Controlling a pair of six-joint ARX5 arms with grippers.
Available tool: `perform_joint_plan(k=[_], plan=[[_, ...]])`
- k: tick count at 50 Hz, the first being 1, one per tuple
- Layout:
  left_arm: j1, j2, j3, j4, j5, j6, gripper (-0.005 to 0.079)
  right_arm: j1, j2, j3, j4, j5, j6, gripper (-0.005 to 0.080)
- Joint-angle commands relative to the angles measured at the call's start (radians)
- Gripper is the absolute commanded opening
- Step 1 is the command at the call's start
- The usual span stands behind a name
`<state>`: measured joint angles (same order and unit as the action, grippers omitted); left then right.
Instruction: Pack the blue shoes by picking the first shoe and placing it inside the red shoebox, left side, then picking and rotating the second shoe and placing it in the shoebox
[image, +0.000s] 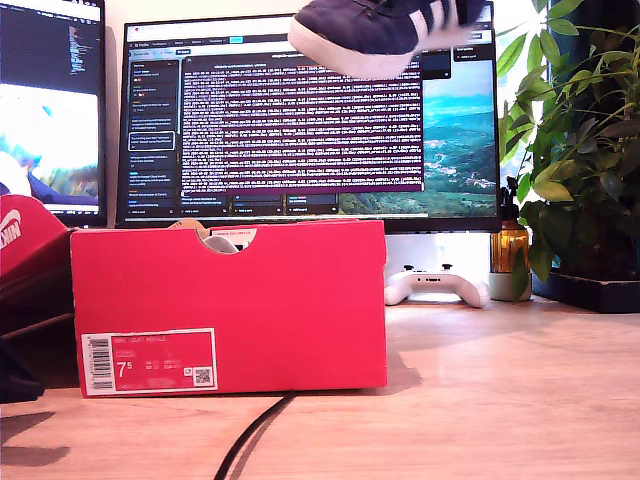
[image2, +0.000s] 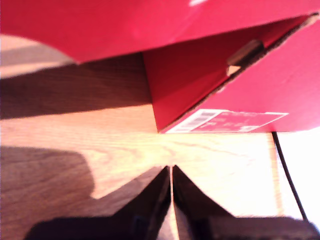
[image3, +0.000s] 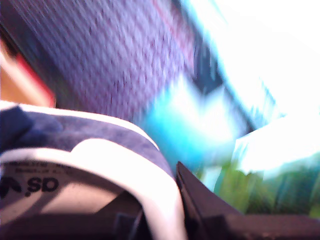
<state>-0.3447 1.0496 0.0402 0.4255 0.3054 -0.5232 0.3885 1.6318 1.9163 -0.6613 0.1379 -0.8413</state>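
Shoebox (image: 230, 305), red, stood on the desk (image: 480, 400) toward the exterior view's left, its long labelled side facing that camera, the white label (image: 148, 361) at its lower corner on that view's left. A half-round notch cut its top edge, and something pale showed through it; I could not tell what. The red lid (image: 25, 240) leaned up at the box's end on the exterior view's left. Behind stood a wide monitor (image: 300, 130), with a plant (image: 580, 150) on that view's right and a white controller (image: 437, 286) beneath the screen.

One navy shoe (image: 385, 35) hung high in the air at the top of the exterior view, above the box's end on that view's right. Its long axis ran nearly level, slightly tilted, white sole downward, toe toward that view's left.

My second hand (image3: 160, 220) was clamped on the shoe's white-lined collar (image3: 150, 190). My first hand (image2: 171, 200) was low over the desk beside the box, fingers (image2: 150, 200) together and holding nothing.

A black cable (image: 255, 435) ran across the desk in front.
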Motion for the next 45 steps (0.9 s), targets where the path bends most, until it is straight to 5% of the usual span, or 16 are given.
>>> perform_joint_plan(k=[1,19,45], plan=[[-0.002,0.005,-0.018,0.007,0.000,0.007,-0.0021,0.018,0.042,0.034,0.064,-0.037,-0.017,-0.0011],[-0.002,0.005,-0.018,0.007,0.000,0.006,-0.0021,0.067,0.141,0.034,0.166,-0.130,-0.128,-0.0011],[-0.002,0.004,-0.018,0.085,-0.018,0.008,-0.0021,0.129,0.280,0.034,0.190,-0.132,-0.207,-0.0011]])
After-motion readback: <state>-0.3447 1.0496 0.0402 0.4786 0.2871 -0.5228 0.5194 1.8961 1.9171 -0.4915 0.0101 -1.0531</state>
